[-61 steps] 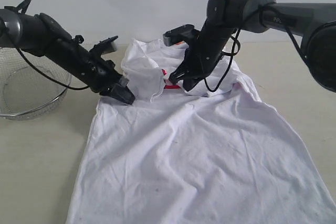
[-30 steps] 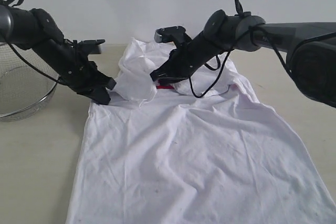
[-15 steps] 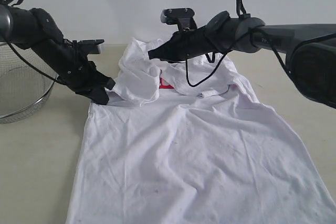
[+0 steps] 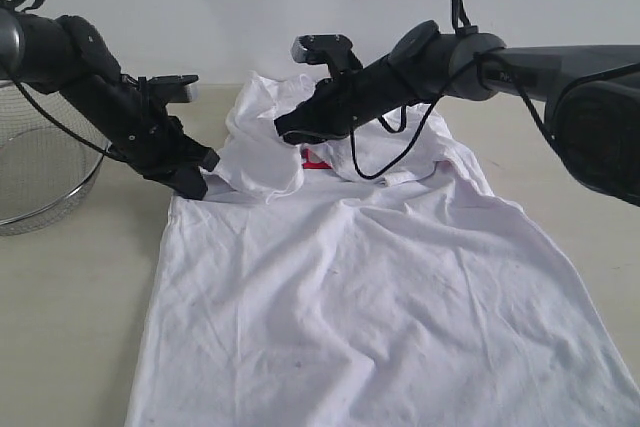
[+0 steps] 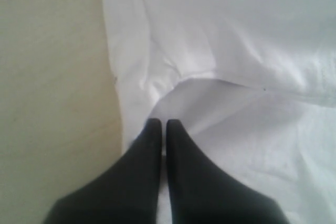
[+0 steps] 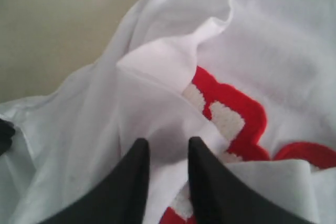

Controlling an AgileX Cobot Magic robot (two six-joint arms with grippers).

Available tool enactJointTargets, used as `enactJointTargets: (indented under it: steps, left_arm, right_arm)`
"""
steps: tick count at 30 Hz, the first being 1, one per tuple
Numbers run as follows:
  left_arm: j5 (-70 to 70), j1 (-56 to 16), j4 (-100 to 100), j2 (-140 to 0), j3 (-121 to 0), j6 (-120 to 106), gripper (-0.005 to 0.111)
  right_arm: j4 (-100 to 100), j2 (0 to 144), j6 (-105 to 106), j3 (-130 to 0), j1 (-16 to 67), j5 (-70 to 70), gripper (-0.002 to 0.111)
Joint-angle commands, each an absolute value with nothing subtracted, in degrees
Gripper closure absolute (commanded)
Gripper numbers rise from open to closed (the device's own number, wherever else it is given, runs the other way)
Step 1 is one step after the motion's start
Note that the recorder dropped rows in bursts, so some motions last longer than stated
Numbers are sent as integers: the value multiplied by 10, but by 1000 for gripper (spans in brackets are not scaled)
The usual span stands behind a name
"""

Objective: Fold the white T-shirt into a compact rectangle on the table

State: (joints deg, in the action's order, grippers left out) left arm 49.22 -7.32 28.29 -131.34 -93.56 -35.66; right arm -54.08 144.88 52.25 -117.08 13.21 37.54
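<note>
The white T-shirt (image 4: 380, 297) lies spread on the table (image 4: 70, 327), hem toward the front, with its upper part bunched and folded over at the back. A bit of the red lettering (image 4: 315, 159) shows under that fold. My left gripper (image 4: 197, 183) sits low at the shirt's left edge, shut on a fold of white cloth (image 5: 199, 93). Its tips (image 5: 160, 123) are almost touching. My right gripper (image 4: 286, 135) reaches across to the bunched cloth, open. Its fingertips (image 6: 168, 144) stand apart just over a white fold (image 6: 157, 93) beside the red letters (image 6: 236, 108).
A round wire-mesh basket (image 4: 40, 177) stands at the far left, close behind the left arm. Bare beige tabletop (image 5: 47, 77) borders the shirt on the left. A pale wall runs behind the table. The right arm's cable (image 4: 385, 162) hangs over the shirt's collar area.
The right gripper let go of the cloth, lifted and swung left, then dropped to just over the bunched fold. The left gripper drew its fold leftward early on and has since held still.
</note>
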Motion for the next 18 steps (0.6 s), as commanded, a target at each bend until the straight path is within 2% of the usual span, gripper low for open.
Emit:
enactJointTargets:
  steps: [1, 2, 4, 15, 18]
  left_arm:
    - [484, -69, 269, -1308, -933, -352, 102]
    - [484, -69, 269, -1308, -933, -352, 102]
    - [483, -69, 269, -1308, -933, -352, 102]
    - [482, -69, 272, -1308, -933, -352, 102]
    - [482, -69, 272, -1308, -933, -352, 102]
  right_arm:
    - [-541, 1432, 497, -1172, 131, 373, 53]
    - [-541, 1432, 477, -1172, 131, 370, 45]
    - [-541, 1432, 464, -1172, 132, 376, 41]
    - [-545, 1440, 448, -1172, 132, 369, 44]
    - [-546, 1453, 432, -1172, 132, 348, 55]
